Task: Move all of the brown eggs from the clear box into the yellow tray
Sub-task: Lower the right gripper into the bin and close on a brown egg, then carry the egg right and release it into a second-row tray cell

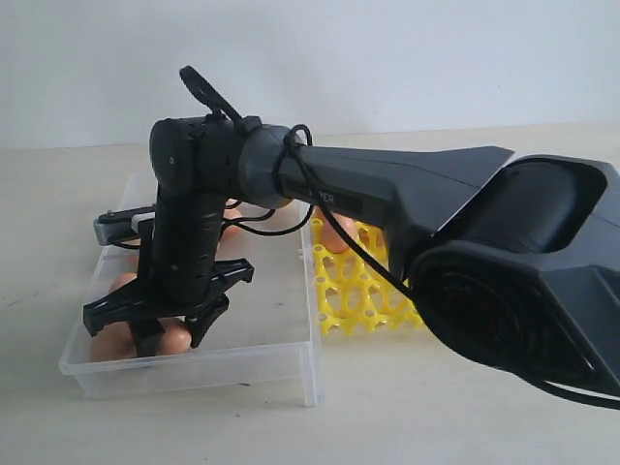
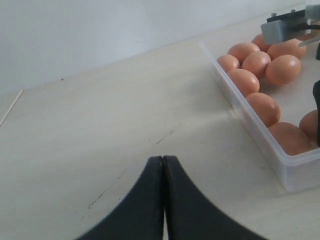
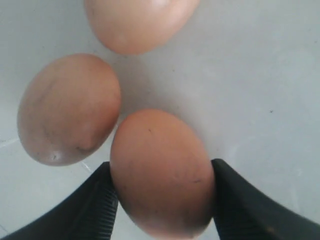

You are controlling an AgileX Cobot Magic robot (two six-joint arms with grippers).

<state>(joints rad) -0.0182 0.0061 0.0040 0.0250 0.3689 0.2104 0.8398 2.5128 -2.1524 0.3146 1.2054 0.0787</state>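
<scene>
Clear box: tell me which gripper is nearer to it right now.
Right. The right gripper is down inside the clear box, its fingers against both sides of a brown egg. The left gripper sits shut over the bare table, outside the box's wall.

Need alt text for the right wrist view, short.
The right hand has its two black fingers against both sides of a brown egg lying in the clear box. A second egg sits close against it, and a third egg is partly cut off at the frame edge.
</scene>
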